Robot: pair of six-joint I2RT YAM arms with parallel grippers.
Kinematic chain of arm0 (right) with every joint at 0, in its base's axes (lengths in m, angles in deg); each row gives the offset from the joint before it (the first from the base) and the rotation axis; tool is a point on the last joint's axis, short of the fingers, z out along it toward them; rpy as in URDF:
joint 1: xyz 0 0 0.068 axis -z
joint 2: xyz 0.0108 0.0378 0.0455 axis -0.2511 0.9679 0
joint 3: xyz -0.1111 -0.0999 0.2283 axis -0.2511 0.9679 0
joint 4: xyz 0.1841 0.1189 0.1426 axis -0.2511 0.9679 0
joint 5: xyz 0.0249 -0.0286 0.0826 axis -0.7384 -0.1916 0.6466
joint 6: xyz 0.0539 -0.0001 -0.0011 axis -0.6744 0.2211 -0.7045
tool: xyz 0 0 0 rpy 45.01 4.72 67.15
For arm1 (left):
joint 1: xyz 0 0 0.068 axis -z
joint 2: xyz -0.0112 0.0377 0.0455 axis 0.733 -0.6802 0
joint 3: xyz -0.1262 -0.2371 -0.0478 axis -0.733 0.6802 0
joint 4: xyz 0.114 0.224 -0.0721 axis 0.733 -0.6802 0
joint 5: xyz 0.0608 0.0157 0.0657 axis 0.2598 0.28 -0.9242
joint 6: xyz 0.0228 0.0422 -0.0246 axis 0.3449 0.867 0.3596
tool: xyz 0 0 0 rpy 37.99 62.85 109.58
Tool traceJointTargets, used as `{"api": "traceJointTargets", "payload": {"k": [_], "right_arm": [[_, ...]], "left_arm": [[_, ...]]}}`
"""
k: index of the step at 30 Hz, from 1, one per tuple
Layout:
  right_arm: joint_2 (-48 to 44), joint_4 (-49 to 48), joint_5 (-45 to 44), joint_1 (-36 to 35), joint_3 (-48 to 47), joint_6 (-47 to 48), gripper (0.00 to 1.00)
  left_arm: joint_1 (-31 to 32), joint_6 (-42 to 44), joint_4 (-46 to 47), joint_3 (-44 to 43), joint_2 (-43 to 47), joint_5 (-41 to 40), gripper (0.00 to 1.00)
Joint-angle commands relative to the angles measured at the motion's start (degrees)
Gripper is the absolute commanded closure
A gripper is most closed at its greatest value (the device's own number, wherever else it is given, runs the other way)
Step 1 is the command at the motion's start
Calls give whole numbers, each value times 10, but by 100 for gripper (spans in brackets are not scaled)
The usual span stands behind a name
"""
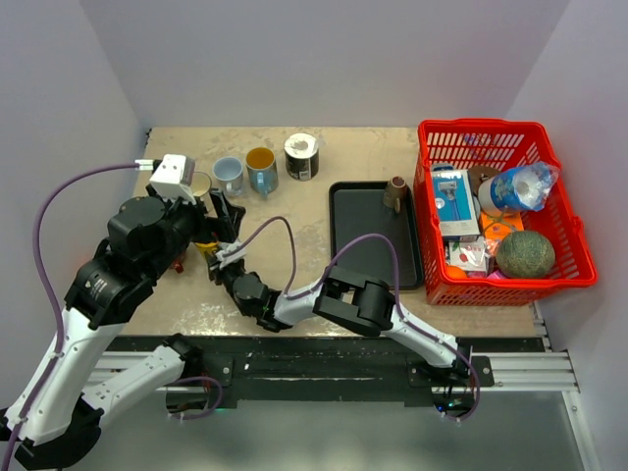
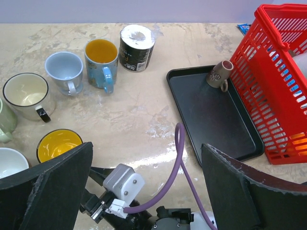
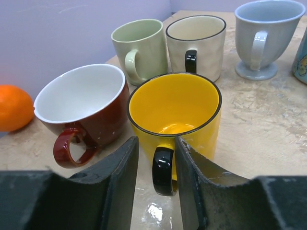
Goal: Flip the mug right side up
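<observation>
A yellow mug (image 3: 172, 110) with a black handle (image 3: 162, 171) stands upright on the table, mouth up, also seen in the left wrist view (image 2: 56, 143). My right gripper (image 3: 154, 141) straddles that handle with narrowly parted fingers. A gap shows on the left side, and the right finger (image 3: 192, 163) is close against the handle. In the top view the right gripper (image 1: 218, 257) sits low at the left, under the left arm. My left gripper (image 2: 146, 148) hovers above it, wide open with nothing between its fingers.
A red mug (image 3: 81, 105), green mug (image 3: 139, 45), cream mug (image 3: 196, 43) and blue-grey mug (image 3: 261, 33) crowd round the yellow one, with an orange (image 3: 14, 108) beside them. A black tray (image 1: 373, 245) holds a small upside-down brown mug (image 2: 218, 74). A red basket (image 1: 569, 245) stands at the right.
</observation>
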Motion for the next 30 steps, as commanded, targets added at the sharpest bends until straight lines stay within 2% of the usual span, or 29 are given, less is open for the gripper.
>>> {"api": "traceJointTargets", "payload": {"k": [1, 3, 6, 12, 16, 19, 20, 22, 23, 26, 30], "right_arm": [[-2, 27, -5, 3, -16, -39, 53], [-24, 37, -12, 2, 1, -57, 39], [-75, 53, -10, 1, 35, -70, 32], [-168, 47, 16, 2, 125, -46, 27], [-272, 79, 38, 2, 190, -31, 27], [-331, 195, 6, 3, 199, -47, 27], [-363, 292, -11, 7, 194, -62, 27], [-389, 411, -68, 23, 170, -100, 27], [-414, 518, -77, 34, 166, -144, 27], [-458, 669, -96, 89, 174, -234, 27], [-509, 735, -79, 192, 216, -275, 28]], "left_arm": [[0, -2, 18, -2, 6, -7, 1], [0, -3, 19, -2, 6, -5, 1], [0, -4, 19, 0, 8, -3, 1], [0, -4, 25, -7, 11, 7, 1], [0, -3, 29, -10, 22, 21, 1], [-1, -2, 27, -5, 30, 30, 1], [-1, -3, 26, -2, 33, 32, 1], [-1, -5, 28, 11, 37, 44, 1], [-1, -6, 31, 16, 39, 49, 1], [0, -11, 37, 38, 43, 61, 1], [0, -15, 43, 59, 41, 77, 1]]}}
